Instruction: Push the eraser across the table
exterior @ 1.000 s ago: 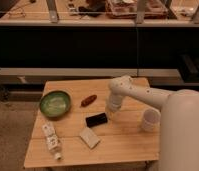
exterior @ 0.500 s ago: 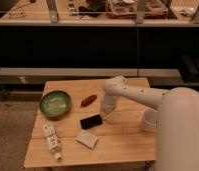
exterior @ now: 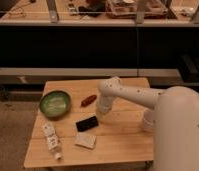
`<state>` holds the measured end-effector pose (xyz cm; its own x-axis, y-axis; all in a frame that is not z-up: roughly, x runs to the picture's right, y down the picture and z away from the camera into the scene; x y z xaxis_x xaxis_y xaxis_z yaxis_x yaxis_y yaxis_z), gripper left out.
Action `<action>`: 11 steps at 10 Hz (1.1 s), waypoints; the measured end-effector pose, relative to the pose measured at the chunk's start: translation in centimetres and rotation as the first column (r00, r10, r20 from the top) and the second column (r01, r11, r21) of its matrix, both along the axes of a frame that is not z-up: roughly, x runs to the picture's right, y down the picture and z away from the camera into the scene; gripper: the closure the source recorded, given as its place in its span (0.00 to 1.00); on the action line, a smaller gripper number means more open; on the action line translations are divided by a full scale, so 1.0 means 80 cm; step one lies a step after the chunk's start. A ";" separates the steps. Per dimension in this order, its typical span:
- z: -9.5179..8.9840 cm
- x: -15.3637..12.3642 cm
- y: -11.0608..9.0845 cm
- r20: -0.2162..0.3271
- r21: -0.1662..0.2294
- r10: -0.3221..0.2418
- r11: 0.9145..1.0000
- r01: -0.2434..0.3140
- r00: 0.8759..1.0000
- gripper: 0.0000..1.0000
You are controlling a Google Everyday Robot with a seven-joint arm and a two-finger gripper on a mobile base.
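Eraser (exterior: 87, 123) sits near the middle of the table (exterior: 118, 145), a small flat black block lying at a slant, its right end tilted up toward the far side. Just beyond that right end comes the gripper (exterior: 100, 112), down low at the tabletop at the tip of the white arm (exterior: 133, 95), which reaches in from the right across the wood. Gripper and eraser are very close here, right beside each other, though whether they actually touch cannot be told from this angle. How far the gripper stands open cannot be told either; it reads as one dark shape under the wrist, and nothing is visibly held in it.

Around them: a pale whitish block (exterior: 86, 140) lies just in front of the eraser, toward the near edge, up against it and being pushed along by it. A small reddish object (exterior: 88, 100) rests on the far side of the eraser, just left of the arm's wrist. The green bowl (exterior: 55, 103) sits at the left of the table, and a white tube-like item (exterior: 51, 140) lies along the near left corner. A white cup (exterior: 148, 121) stands on the right side, partly hidden behind the robot's big white body (exterior: 180, 135).
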<state>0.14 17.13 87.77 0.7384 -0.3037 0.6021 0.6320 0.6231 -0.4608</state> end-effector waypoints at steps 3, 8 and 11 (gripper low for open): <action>-0.006 -0.021 0.006 0.033 -0.008 -0.021 1.000 0.021 0.999 0.98; -0.027 -0.068 0.024 0.112 -0.015 -0.077 0.997 0.080 0.991 0.98; -0.041 -0.096 0.036 0.160 -0.018 -0.111 0.993 0.116 0.981 0.98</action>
<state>-7.50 19.98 84.50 0.5945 -0.3621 0.7180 0.7643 0.5318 -0.3646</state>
